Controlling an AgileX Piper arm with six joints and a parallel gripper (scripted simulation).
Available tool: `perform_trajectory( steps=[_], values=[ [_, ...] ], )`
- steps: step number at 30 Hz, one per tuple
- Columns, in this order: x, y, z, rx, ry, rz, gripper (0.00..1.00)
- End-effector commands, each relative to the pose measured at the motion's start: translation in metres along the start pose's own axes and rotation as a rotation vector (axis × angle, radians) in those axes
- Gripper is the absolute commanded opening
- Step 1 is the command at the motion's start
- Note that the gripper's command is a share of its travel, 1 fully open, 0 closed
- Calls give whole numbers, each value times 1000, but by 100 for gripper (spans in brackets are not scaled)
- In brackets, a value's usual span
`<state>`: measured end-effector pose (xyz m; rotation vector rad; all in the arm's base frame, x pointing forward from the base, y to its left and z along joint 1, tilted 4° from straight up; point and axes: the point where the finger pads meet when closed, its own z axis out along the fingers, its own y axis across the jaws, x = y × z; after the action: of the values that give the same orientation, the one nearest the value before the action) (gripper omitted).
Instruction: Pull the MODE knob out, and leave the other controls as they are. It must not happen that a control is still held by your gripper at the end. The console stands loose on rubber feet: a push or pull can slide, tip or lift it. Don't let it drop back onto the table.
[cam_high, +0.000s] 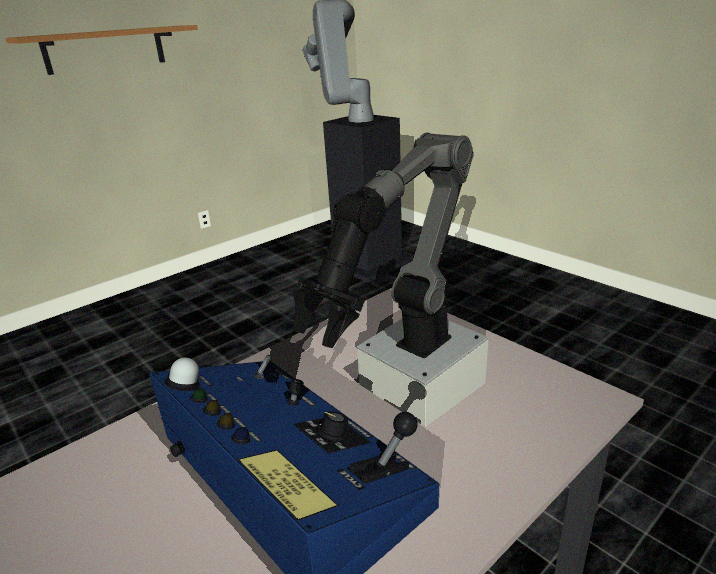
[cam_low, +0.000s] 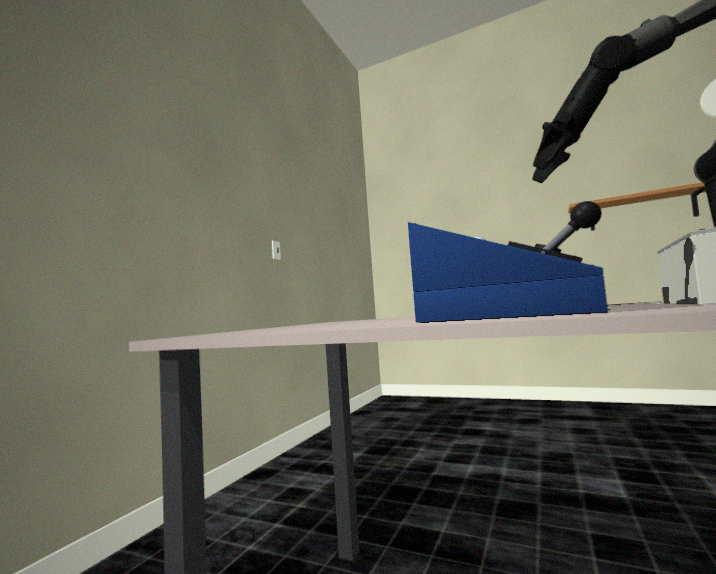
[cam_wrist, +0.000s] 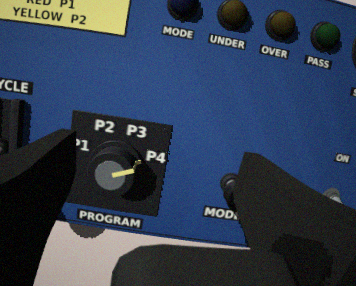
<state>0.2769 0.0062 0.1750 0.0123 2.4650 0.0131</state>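
Observation:
The blue console (cam_high: 370, 526) (cam_low: 508, 281) (cam_wrist: 225, 110) stands on the table (cam_high: 537, 418) (cam_low: 298, 331). Its small dark MODE knob (cam_high: 293, 389) (cam_wrist: 229, 186) sits on the panel's edge nearest the arm. In the wrist view my right finger half hides it. My gripper (cam_high: 316, 331) (cam_low: 546, 164) (cam_wrist: 159, 162) is open and empty. It hangs well above the console's arm-side edge, pointing down, touching nothing. In the wrist view the PROGRAM selector (cam_high: 331, 423) (cam_wrist: 114, 172), pointing at P4, lies between the fingers, with the MODE knob at the right finger.
The CYCLE lever with a black ball (cam_high: 405, 423) (cam_low: 584, 214) sticks up at the console's right end. A toggle (cam_high: 261, 367), a white dome (cam_high: 183, 370), a lamp row including PASS (cam_high: 198, 395) (cam_wrist: 326, 34) and a yellow plate (cam_high: 286, 483) are on the panel. The arm's white pedestal (cam_high: 430, 370) stands behind.

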Motion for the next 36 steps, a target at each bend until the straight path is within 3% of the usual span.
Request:
perform_trajectory(
  steps=[1, 6, 14, 25, 36],
  values=[
    [8, -25, -1, 26, 20, 18, 100],
    [49, -69, -3, 37, 106, 127, 100],
    [75, -94, -12, 13, 82, 233, 100],
    [84, -120, -26, 29, -58, 313, 100],
    [84, -125, -29, 40, -89, 321, 100]
  ],
)
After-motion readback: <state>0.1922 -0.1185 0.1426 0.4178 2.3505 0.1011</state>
